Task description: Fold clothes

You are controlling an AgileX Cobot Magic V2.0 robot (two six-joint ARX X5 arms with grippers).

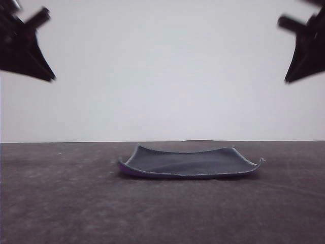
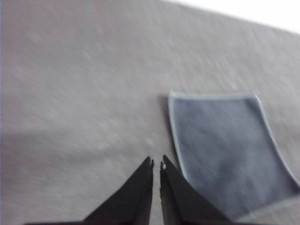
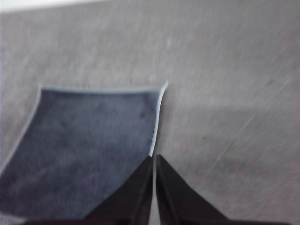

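The clothes [image 1: 190, 163] are one small thick cloth lying flat in the middle of the table, dark grey face up, pale stitched edge, a strip of purple showing under its left front corner. Both arms hang high above the table. My left gripper [image 1: 51, 78] is at the upper left, well above and left of the cloth. My right gripper [image 1: 287, 80] is at the upper right. In the left wrist view the left gripper [image 2: 156, 162] is shut with nothing in it, the cloth [image 2: 229, 145] off to one side. The right gripper [image 3: 154, 157] is shut too, above the cloth's [image 3: 89, 136] edge.
The cloth rests on a dark grey-brown tabletop [image 1: 61, 203], with a plain white wall [image 1: 162, 76] behind it. Bare table surrounds the cloth on all sides.
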